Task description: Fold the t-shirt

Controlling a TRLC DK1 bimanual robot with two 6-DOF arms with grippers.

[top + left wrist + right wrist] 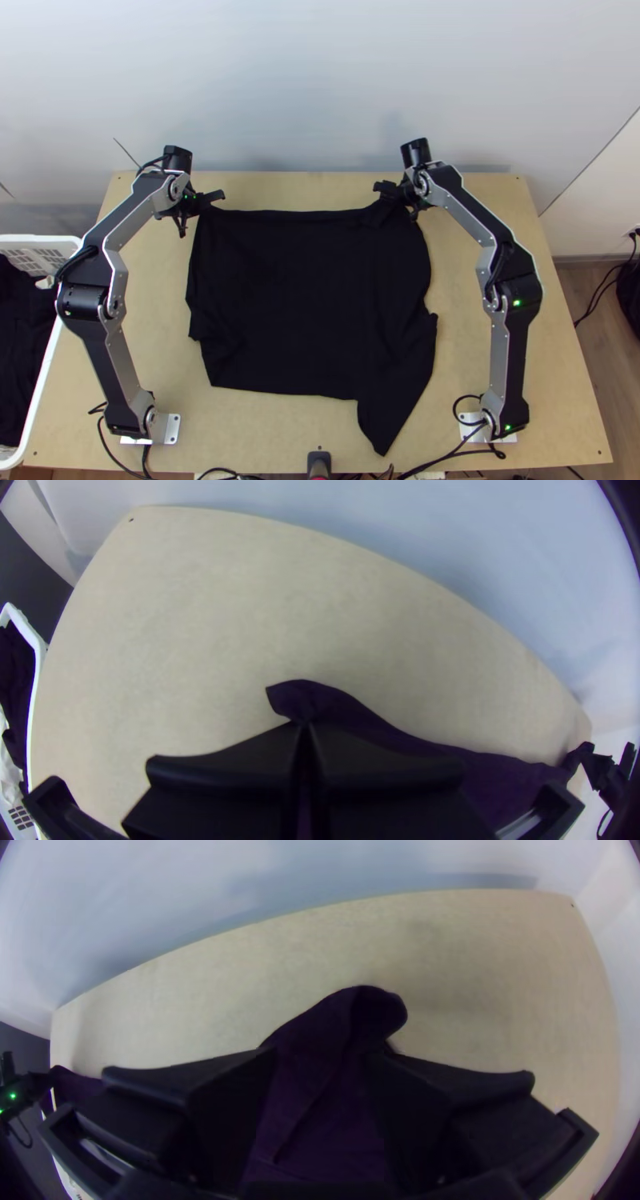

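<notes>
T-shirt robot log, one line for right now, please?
t-shirt: mostly spread on table | left hand: shut on shirt's far left corner | right hand: open at far right corner

In the top view, you are seeing your left arm (118, 368) standing at the lower left and your right arm (509, 360) at the lower right, both bowing outward at their elbows, then angling inward. Your left gripper (202, 210) and right gripper (397, 205) are sitting well apart near the top of the view. In the wrist views, the left gripper's black fingers (227, 763) are meeting at the tips; the right gripper's (440, 997) are standing parted.
</notes>
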